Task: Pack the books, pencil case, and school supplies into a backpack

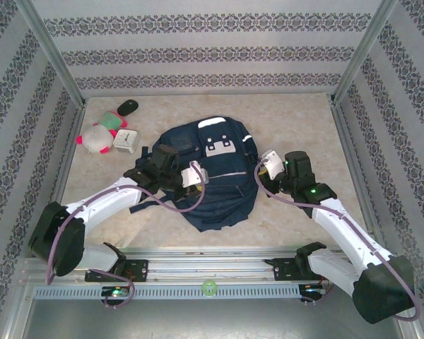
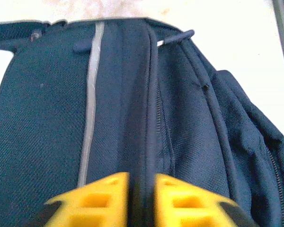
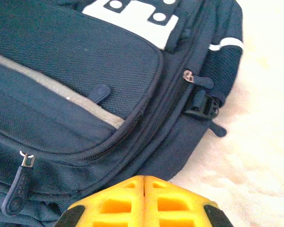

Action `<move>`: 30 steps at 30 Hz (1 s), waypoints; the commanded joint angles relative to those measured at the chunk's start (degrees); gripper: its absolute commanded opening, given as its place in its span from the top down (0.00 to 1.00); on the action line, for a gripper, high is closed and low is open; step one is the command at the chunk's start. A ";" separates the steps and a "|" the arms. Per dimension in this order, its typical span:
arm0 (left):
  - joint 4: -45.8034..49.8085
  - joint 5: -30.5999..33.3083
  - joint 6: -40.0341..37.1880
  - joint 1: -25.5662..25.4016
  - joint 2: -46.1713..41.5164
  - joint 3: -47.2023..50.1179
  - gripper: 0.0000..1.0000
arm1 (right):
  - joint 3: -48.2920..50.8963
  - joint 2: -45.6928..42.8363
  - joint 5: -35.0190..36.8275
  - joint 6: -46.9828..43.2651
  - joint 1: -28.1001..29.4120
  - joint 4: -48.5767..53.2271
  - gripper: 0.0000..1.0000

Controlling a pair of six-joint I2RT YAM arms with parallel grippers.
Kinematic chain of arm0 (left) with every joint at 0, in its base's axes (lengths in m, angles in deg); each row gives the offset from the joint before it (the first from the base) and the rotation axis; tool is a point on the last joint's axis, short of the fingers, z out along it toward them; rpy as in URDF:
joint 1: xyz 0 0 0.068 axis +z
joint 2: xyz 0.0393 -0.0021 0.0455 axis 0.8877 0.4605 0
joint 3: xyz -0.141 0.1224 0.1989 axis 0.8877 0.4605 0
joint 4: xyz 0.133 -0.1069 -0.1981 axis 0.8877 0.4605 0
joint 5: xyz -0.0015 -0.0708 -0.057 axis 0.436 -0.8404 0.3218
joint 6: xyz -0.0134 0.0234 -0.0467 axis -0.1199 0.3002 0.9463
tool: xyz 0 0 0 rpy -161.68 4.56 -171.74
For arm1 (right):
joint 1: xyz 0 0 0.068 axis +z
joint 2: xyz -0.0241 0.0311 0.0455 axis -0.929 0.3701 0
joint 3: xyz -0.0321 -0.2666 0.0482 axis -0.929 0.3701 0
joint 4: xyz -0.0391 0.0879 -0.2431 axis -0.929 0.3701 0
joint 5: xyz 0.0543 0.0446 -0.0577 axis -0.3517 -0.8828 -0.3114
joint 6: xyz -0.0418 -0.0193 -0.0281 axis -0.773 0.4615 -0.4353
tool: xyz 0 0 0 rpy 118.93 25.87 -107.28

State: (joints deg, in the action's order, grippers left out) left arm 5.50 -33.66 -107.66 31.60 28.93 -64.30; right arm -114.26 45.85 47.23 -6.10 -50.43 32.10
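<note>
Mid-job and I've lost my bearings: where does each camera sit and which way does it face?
Top external: above and behind the arm bases, looking down at the backpack on the table; both arms, left gripper and right gripper show.
Left wrist: on the left arm, looking along its yellow fingers over the backpack's front.
Right wrist: on the right arm, looking past its closed fingers at the backpack's zip pockets and white patch.
Shared: all three see the backpack.

Navy backpack (image 1: 215,201) (white patches (image 1: 219,147)), beige mottled table (image 1: 297,127)
</note>
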 commanded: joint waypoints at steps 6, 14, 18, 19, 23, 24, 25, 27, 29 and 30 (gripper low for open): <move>-1.36 4.76 9.29 -3.65 1.89 -5.97 0.32 | 0.07 -0.03 -15.76 -4.18 0.54 0.42 0.93; -2.61 7.73 8.13 -10.33 12.20 -13.52 0.23 | 0.08 0.48 -17.26 -3.21 0.52 -0.44 0.81; -2.70 9.56 7.53 -10.94 15.20 -14.10 0.22 | 0.08 -0.02 -17.50 -2.65 0.44 -0.51 0.73; -2.57 11.09 7.29 -10.94 15.85 -14.09 0.23 | 0.17 -0.25 -17.48 -2.64 0.38 -0.38 0.72; -5.10 16.94 8.79 -10.70 16.07 -12.79 0.62 | 1.10 -1.18 -17.54 -2.26 0.12 -0.71 0.67; -6.22 16.14 9.70 -10.59 15.11 -12.28 0.76 | 1.37 -1.26 -17.68 -1.63 0.00 -1.12 0.65; -7.60 15.05 11.21 -10.36 13.92 -11.42 0.89 | 1.67 -1.21 -18.30 -0.73 -0.06 -1.80 0.63; -11.44 11.06 14.84 -9.78 11.36 -9.37 1.00 | 2.49 -0.44 -20.98 2.98 -0.13 -4.95 0.60; -14.34 6.95 18.83 -9.29 10.10 -7.95 1.00 | 2.50 0.95 -24.26 5.55 0.08 -7.13 0.58; -15.92 5.85 20.94 -9.14 9.91 -7.32 1.00 | 2.33 1.85 -24.54 6.59 0.28 -7.91 0.58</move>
State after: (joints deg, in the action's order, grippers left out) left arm -2.54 -23.15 -93.91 21.54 41.59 -72.95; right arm -112.75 46.29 27.60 -4.16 -50.17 28.76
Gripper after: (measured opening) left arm 0.077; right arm 0.419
